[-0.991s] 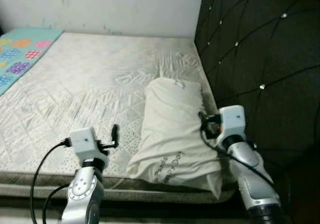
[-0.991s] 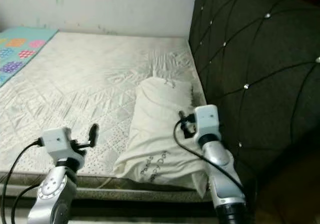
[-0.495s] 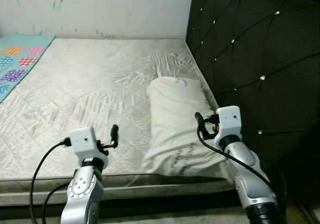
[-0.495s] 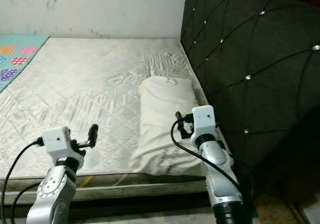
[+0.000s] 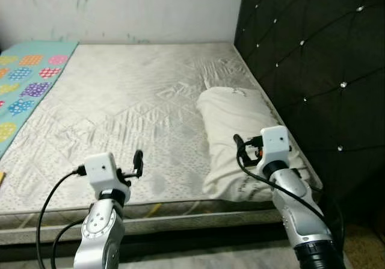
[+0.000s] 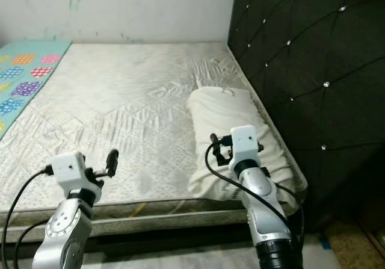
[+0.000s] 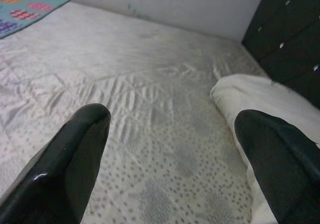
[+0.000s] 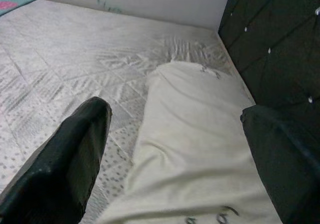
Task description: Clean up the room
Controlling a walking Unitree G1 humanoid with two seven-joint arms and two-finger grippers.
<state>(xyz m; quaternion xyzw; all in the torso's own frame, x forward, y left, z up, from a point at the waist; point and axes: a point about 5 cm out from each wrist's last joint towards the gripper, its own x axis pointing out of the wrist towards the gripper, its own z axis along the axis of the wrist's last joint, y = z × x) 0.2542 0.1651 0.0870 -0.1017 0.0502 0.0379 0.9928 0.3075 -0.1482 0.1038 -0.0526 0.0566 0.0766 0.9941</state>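
- Pale, quilted and creased, the mattress (image 5: 132,100) takes up most of what my head camera sees, running from a low near edge out to a marked white wall (image 5: 120,7) at the far side.
- To the right a dark tufted headboard (image 5: 313,58) with small shiny studs stands along the mattress.
- At the far left lies a turquoise blanket (image 5: 27,76) printed with coloured patches.
- A cream pillow (image 5: 243,136) lies lengthwise on the right part of the mattress, just beside the headboard, its near end close to the mattress's near edge.
- My left gripper (image 5: 139,160) is raised over the near left part of the mattress, apart from the pillow and holding nothing.
- My right gripper (image 5: 238,144) hovers over the near end of the pillow; from the head camera I cannot tell whether it touches the fabric.
- From my left wrist, my two black fingers (image 7: 75,159) stand spread wide with bare dotted mattress between them; the pillow (image 7: 260,98) lies off to one side near the headboard (image 7: 285,28).
- From my right wrist, my fingers (image 8: 70,154) are likewise spread wide and pinch nothing. The pillow (image 8: 195,134) lies between and beyond them, with dark lettering on its near end, and the headboard (image 8: 270,43) runs along its right side.
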